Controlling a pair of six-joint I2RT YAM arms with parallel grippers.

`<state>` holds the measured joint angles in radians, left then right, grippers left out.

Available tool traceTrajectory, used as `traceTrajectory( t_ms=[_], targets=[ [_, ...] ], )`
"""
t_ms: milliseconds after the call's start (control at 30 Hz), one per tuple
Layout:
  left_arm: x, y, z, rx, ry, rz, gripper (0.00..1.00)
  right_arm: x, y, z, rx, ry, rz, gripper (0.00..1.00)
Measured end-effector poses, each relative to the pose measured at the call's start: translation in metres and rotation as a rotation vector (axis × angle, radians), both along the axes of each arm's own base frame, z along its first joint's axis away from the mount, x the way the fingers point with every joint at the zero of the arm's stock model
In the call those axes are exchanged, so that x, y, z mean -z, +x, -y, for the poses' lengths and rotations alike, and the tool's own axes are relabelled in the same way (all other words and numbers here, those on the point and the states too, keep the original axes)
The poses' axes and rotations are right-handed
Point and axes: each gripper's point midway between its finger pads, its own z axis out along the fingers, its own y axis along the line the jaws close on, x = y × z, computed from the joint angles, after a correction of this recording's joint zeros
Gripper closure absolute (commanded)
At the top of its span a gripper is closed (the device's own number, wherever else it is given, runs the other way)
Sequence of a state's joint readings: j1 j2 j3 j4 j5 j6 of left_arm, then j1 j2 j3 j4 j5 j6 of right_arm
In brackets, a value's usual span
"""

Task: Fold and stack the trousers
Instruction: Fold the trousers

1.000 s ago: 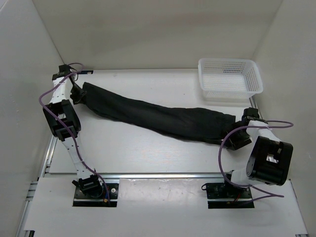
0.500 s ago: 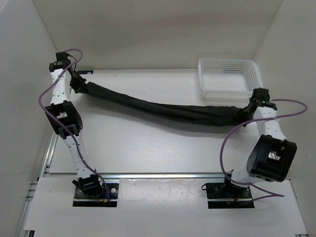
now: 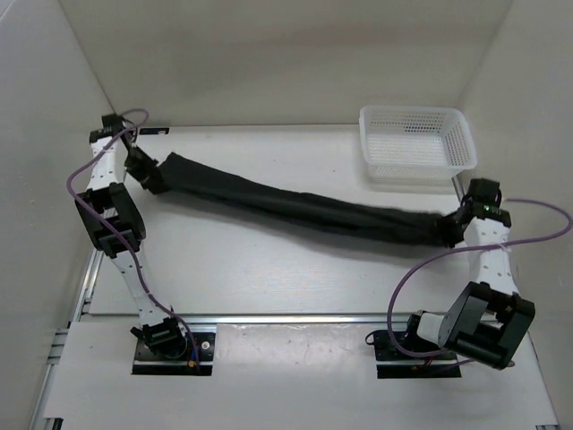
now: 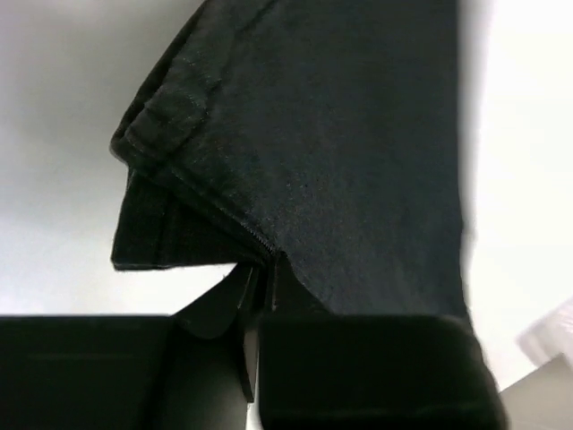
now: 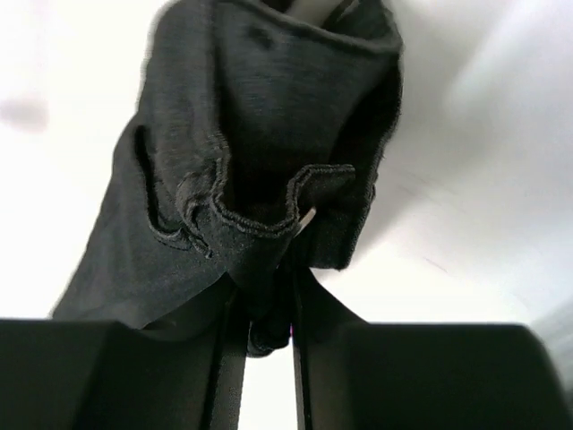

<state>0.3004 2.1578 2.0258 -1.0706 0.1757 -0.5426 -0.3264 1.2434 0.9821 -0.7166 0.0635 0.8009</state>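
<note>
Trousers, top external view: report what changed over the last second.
The trousers went from a broad, slack band to a narrow, taut strip. Both arms swung toward the far edge, then came partway back: the left gripper ends about where it started, the right gripper farther right. The left end stayed clamped throughout, the right jaws closed on theirs early on; the white basket did not move.

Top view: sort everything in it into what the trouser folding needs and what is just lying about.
Needed: trousers, held stretched; left jaws and right jaws, each shut on one end.
Lying about: basket, far right, apart from the trousers.
</note>
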Motion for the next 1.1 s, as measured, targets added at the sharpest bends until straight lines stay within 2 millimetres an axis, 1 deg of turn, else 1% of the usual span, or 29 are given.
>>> traceTrajectory(
  t_ms=[33,67,100,133,167,233,267,333,367,400,467,500,533,600,700,800,900,933,1033,1100],
  targets=[
    [0.019,-0.013,-0.001,-0.008,-0.014,-0.056,0.50,0.015,-0.016,-0.001,0.016,0.016,-0.050,0.54],
    [0.036,-0.027,-0.002,-0.014,-0.024,-0.113,0.34,0.029,-0.035,-0.002,0.036,0.031,-0.103,0.23],
    [0.049,-0.039,-0.005,-0.026,-0.025,-0.161,0.23,0.039,-0.051,-0.001,0.062,0.033,-0.144,0.19],
    [0.057,-0.047,-0.011,-0.043,-0.022,-0.191,0.18,0.043,-0.063,0.002,0.079,0.024,-0.168,0.17],
    [0.061,-0.053,-0.017,-0.060,-0.014,-0.209,0.10,0.042,-0.070,0.005,0.095,0.013,-0.173,0.17],
    [0.063,-0.057,-0.029,-0.089,0.006,-0.216,0.10,0.034,-0.071,0.011,0.111,-0.017,-0.145,0.17],
    [0.062,-0.058,-0.037,-0.105,0.022,-0.211,0.12,0.028,-0.069,0.013,0.112,-0.027,-0.132,0.17],
    [0.055,-0.058,-0.047,-0.126,0.053,-0.192,0.34,0.015,-0.059,0.018,0.110,-0.048,-0.095,0.20],
    [0.050,-0.057,-0.050,-0.134,0.065,-0.181,0.42,0.008,-0.054,0.020,0.105,-0.056,-0.079,0.22],
    [0.044,-0.057,-0.054,-0.138,0.077,-0.165,0.45,0.001,-0.049,0.021,0.095,-0.064,-0.062,0.24],
    [0.036,-0.056,-0.058,-0.141,0.087,-0.140,0.32,-0.011,-0.038,0.022,0.069,-0.081,-0.029,0.25],
    [0.033,-0.055,-0.058,-0.131,0.088,-0.130,0.22,-0.016,-0.034,0.020,0.053,-0.085,-0.017,0.25],
    [0.032,-0.054,-0.057,-0.122,0.080,-0.123,0.16,-0.020,-0.030,0.018,0.034,-0.089,-0.008,0.25],
    [0.036,-0.053,-0.052,-0.098,0.051,-0.116,0.11,-0.025,-0.025,0.013,0.000,-0.096,0.008,0.25],
    [0.052,-0.055,-0.043,-0.072,-0.006,-0.132,0.05,-0.030,-0.020,0.005,-0.044,-0.094,0.023,0.25],
    [0.075,-0.065,-0.028,-0.051,-0.083,-0.175,0.05,-0.035,-0.018,0.004,-0.064,-0.095,0.035,0.25],
    [0.095,-0.068,-0.018,-0.047,-0.128,-0.216,0.11,-0.039,-0.016,0.002,-0.079,-0.092,0.050,0.25],
    [0.099,-0.068,-0.017,-0.053,-0.134,-0.226,0.15,-0.039,-0.015,0.002,-0.082,-0.091,0.052,0.25],
    [0.102,-0.066,-0.016,-0.087,-0.136,-0.232,0.21,-0.040,-0.015,0.000,-0.094,-0.086,0.054,0.25],
    [0.102,-0.064,-0.019,-0.112,-0.129,-0.234,0.27,-0.041,-0.014,-0.001,-0.102,-0.083,0.058,0.25]
  ],
)
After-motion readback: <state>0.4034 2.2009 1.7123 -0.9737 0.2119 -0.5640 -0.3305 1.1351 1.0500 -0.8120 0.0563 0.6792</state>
